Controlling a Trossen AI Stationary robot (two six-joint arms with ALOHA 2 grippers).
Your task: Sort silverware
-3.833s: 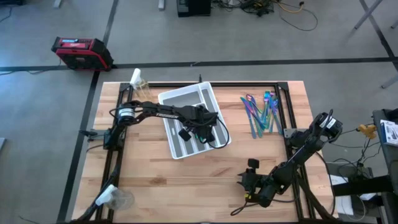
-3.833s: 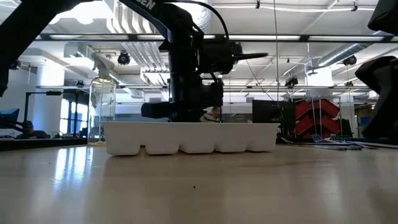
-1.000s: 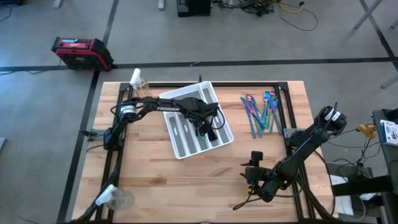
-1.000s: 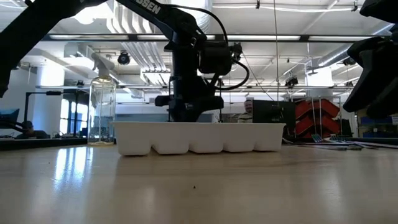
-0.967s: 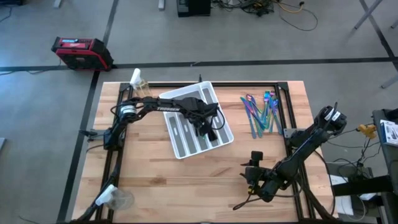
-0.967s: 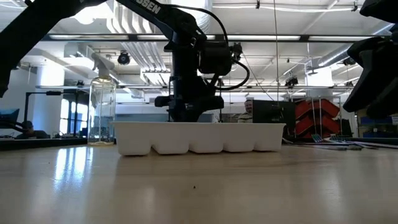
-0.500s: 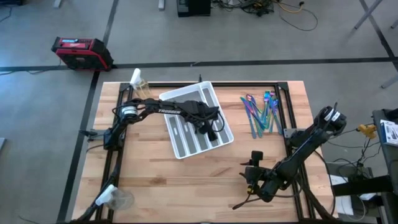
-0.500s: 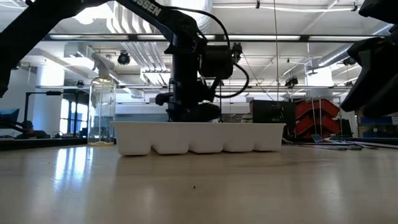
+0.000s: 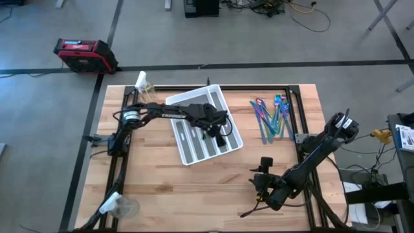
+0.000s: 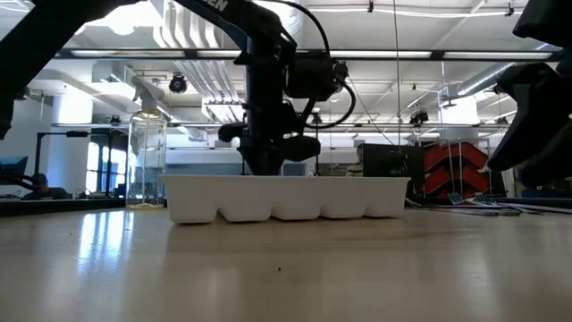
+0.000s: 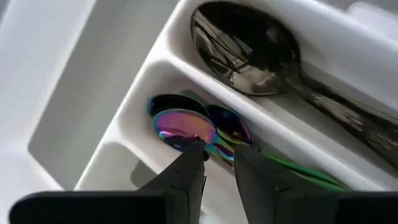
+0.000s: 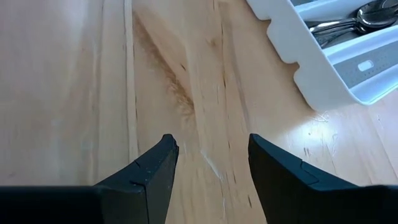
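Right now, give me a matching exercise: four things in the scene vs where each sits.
Things:
1. white compartmented cutlery tray
2. loose iridescent silverware
3. left gripper
4. right gripper

Places:
A. open, over bare wood near the table's front right
B. over the tray's compartments
C. table centre, angled
D. on the wood, right of the tray

Pairs: 1-C, 2-D, 3-B, 4-A

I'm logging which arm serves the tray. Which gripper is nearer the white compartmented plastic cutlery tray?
Left. The left gripper is over the white compartmented plastic cutlery tray, fingers just above the iridescent spoons. The right gripper hovers over bare table, off the tray's near-right corner.
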